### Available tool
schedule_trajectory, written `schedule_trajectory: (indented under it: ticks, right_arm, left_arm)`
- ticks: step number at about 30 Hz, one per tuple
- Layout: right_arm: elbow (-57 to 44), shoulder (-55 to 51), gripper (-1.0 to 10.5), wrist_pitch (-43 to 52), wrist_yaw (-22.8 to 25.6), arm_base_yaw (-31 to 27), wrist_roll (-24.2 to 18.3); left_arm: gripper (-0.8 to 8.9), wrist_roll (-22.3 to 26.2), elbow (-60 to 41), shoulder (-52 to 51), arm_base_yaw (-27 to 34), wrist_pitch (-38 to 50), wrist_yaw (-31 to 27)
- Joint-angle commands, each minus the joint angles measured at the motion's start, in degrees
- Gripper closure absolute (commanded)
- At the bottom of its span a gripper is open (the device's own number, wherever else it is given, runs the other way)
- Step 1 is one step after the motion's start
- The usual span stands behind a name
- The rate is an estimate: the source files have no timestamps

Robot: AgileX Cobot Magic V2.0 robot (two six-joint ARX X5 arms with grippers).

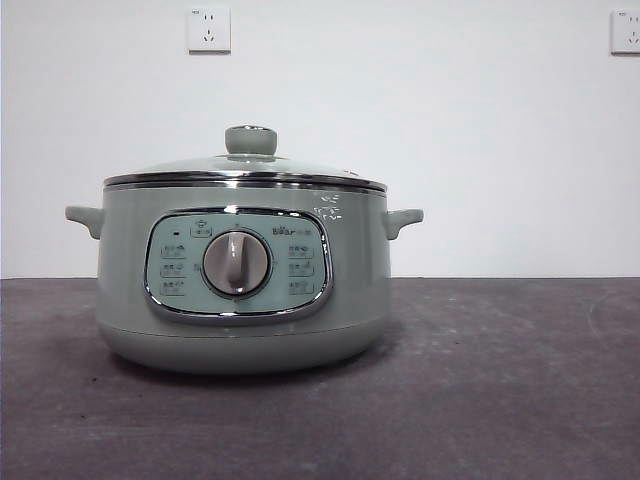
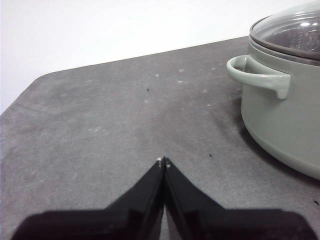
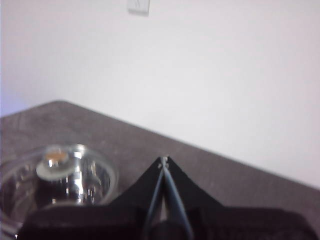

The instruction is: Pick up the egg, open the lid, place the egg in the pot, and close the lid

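The sage-green pot [image 1: 240,300] stands on the dark table, left of centre in the front view, dial facing the camera. The glass lid [image 1: 245,172] sits closed on it, its green knob [image 1: 250,140] on top. The egg is out of view in every frame. My left gripper [image 2: 164,161] is shut and empty, low over the table, beside the pot's side handle [image 2: 260,75] and apart from it. My right gripper [image 3: 163,160] is shut and empty, raised above and beside the lid [image 3: 60,175]. Neither arm shows in the front view.
The grey table [image 1: 500,380] stretches out right of the pot and in front of it. A white wall with two sockets [image 1: 208,28] stands behind. The table's rounded corner [image 2: 45,80] appears in the left wrist view.
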Motion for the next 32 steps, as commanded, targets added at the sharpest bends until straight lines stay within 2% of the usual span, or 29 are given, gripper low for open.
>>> schedule_trajectory:
  ticks: [1, 8, 16, 23, 32]
  right_arm:
    - [-9.5, -4.3, 9.5, 5.0, -0.1, 0.0, 1.3]
    - [-27.5, -15.2, 9.5, 14.3, 0.2, 0.0, 1.9]
    - [-41.6, -24.7, 9.5, 15.6, 0.3, 0.0, 2.3]
    - [-49.7, -29.3, 9.5, 16.2, 0.3, 0.0, 7.3]
    - [-54.5, -29.5, 9.5, 15.7, 0.3, 0.0, 9.3]
  left_arm:
    - [8.17, -0.5, -0.8, -0.2, 0.2, 0.0, -0.1]
    - [8.17, -0.5, -0.8, -0.2, 0.2, 0.0, -0.1]
    - [8.17, -0.5, -0.8, -0.2, 0.2, 0.0, -0.1]
    - [8.17, -0.5, -0.8, -0.2, 0.2, 0.0, -0.1]
    - [8.17, -0.5, -0.8, -0.2, 0.2, 0.0, -0.1]
